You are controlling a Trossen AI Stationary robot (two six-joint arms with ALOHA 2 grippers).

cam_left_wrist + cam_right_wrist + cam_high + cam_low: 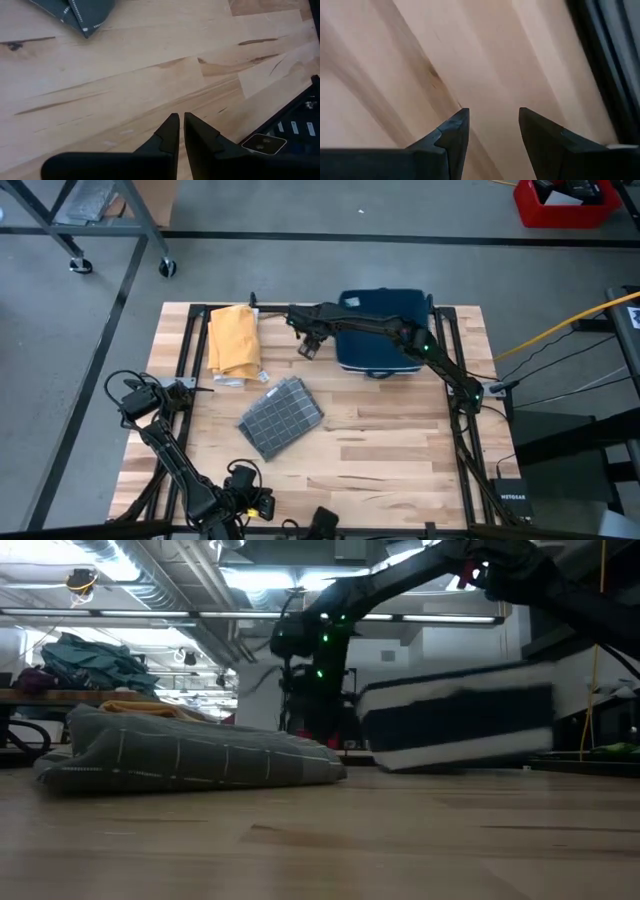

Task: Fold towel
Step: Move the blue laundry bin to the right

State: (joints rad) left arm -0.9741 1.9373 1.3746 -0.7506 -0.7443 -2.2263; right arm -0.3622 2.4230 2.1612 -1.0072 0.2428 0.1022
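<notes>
Now | grey towel (282, 416) folded, lying mid-table (400, 430) | right gripper (309, 346) above bare wood near orange cloth (233, 340) and blue bag (385, 330), fingers spread, empty | left gripper (179, 131) at near edge, fingers pressed together, empty

The right pincer (492, 127) hangs with its two dark fingers (452, 137) spread apart over bare wooden worktop (485, 55), nothing between them.
</notes>
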